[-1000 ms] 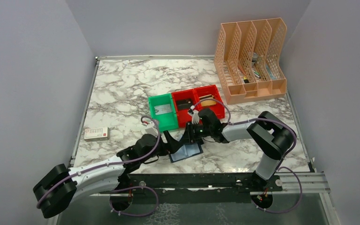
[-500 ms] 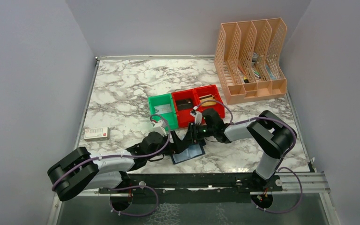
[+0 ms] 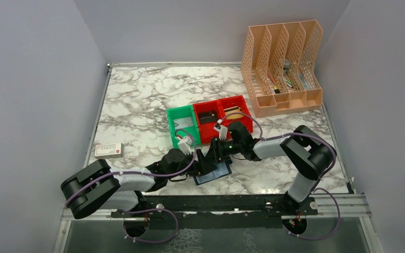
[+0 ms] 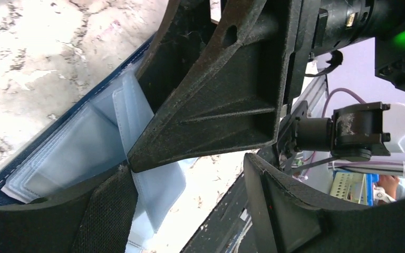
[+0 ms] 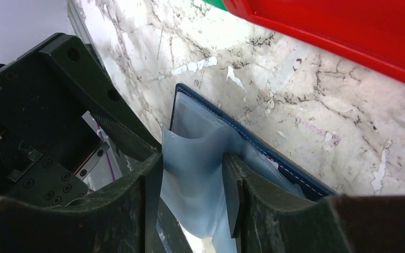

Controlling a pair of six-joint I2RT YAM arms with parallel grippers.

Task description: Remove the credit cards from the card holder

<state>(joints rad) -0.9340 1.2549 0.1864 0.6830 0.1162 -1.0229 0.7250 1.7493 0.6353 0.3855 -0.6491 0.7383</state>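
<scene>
The card holder (image 3: 214,172) lies open on the marble near the front edge, navy outside with grey-blue clear sleeves (image 4: 79,155). Both grippers meet over it. My right gripper (image 5: 192,197) comes from the right and stands open, a bowed sleeve flap (image 5: 195,158) lying loose between its fingers (image 5: 148,205). My left gripper (image 4: 190,208) comes from the left and is open wide. Its left finger (image 4: 105,211) rests at the sleeve's edge, touching the tip of the right arm's finger (image 4: 216,105). I cannot make out any credit cards in the sleeves.
A green bin (image 3: 190,138) and two red bins (image 3: 244,98) stand just behind the grippers; the red bin wall (image 5: 348,37) is close to the right wrist. An orange file rack (image 3: 282,66) is at the back right. A small white and red box (image 3: 108,150) lies at the left.
The right gripper has opened wider around the sleeve flap. The left arm has pushed rightward, closer to the holder, and its jaws have narrowed slightly. The holder has shifted a little right.
</scene>
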